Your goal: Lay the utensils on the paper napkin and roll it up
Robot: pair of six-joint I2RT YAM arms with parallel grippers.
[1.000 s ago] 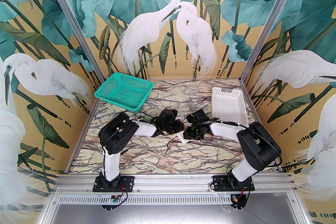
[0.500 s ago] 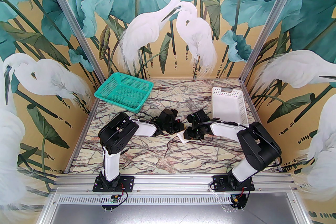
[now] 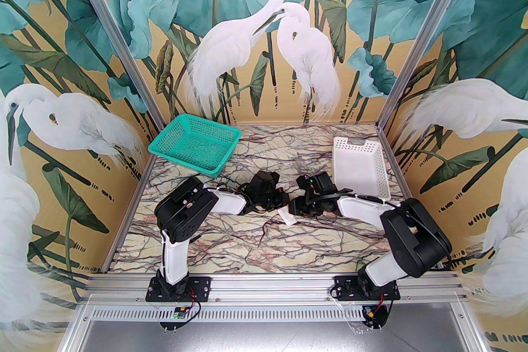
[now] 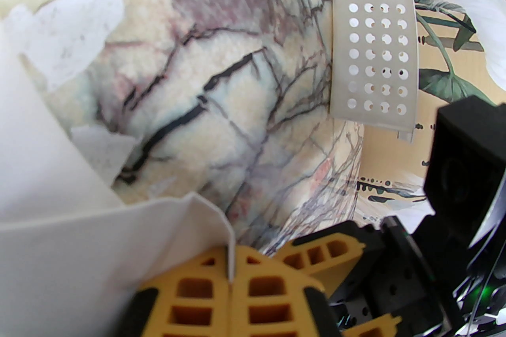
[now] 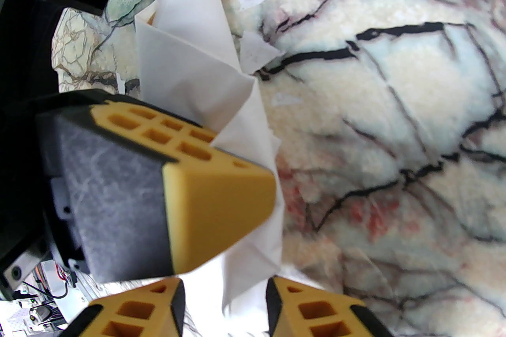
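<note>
Creased white paper napkin [image 5: 189, 70], veined marble table [image 5: 395, 90]

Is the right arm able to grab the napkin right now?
Probably yes: the napkin sits between the open jaws of the right end effector, nothing blocking. The left end effector pinches another corner.

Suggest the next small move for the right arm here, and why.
Probably lift the right gripper clear, then re-grip further along: its jaws stand apart around the loosely folded napkin, while the left gripper is pinched shut on a napkin edge.
</note>
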